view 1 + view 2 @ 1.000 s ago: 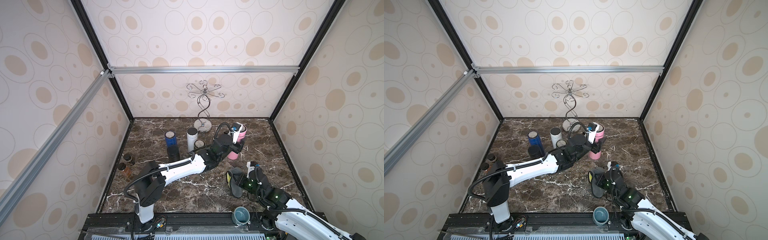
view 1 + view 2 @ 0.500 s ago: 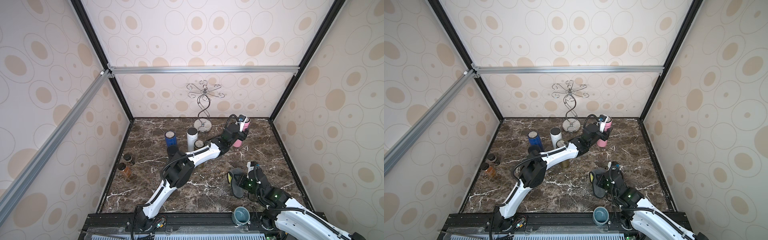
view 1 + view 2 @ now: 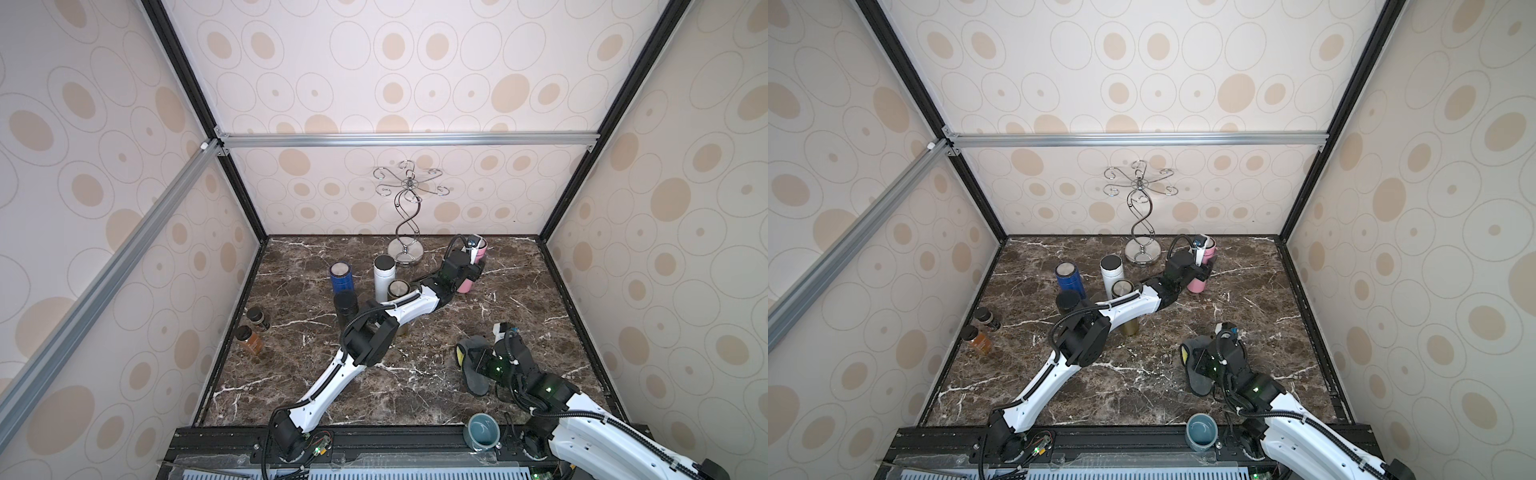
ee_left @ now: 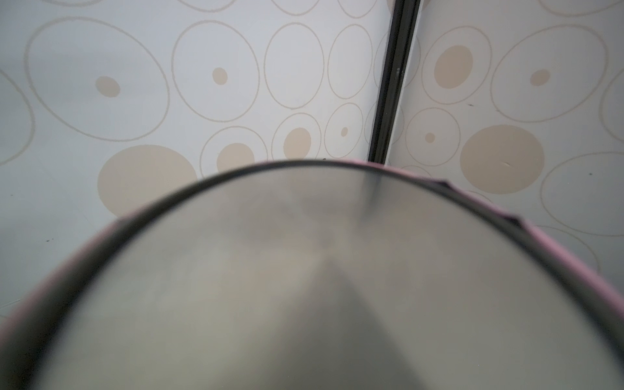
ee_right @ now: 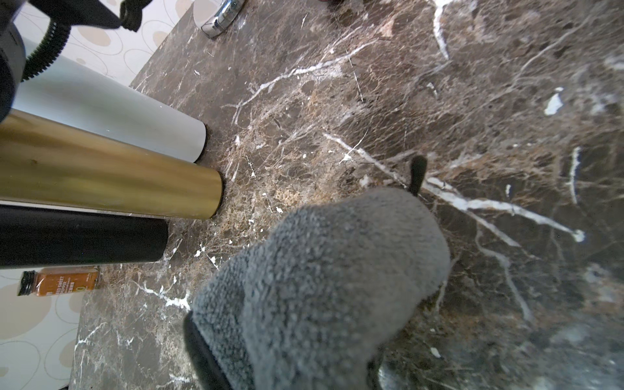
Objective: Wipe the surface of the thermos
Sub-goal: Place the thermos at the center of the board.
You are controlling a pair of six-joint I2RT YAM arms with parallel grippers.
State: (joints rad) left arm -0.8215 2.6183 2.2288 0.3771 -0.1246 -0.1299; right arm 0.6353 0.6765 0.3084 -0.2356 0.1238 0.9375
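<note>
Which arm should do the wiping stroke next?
Likely right: the right gripper is shut on the grey cloth near the front. The left gripper clamps the pink thermos at the back, so it should just steady it.

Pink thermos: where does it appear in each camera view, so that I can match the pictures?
Both top views: pink thermos at the back right, beside the chrome stand.
Left wrist view: its steel, pink-rimmed end fills the lower half.
Right wrist view: not clearly in it; the grey cloth fills the front.
Shared landmark: black corner post, behind it in top and left wrist views.
</note>
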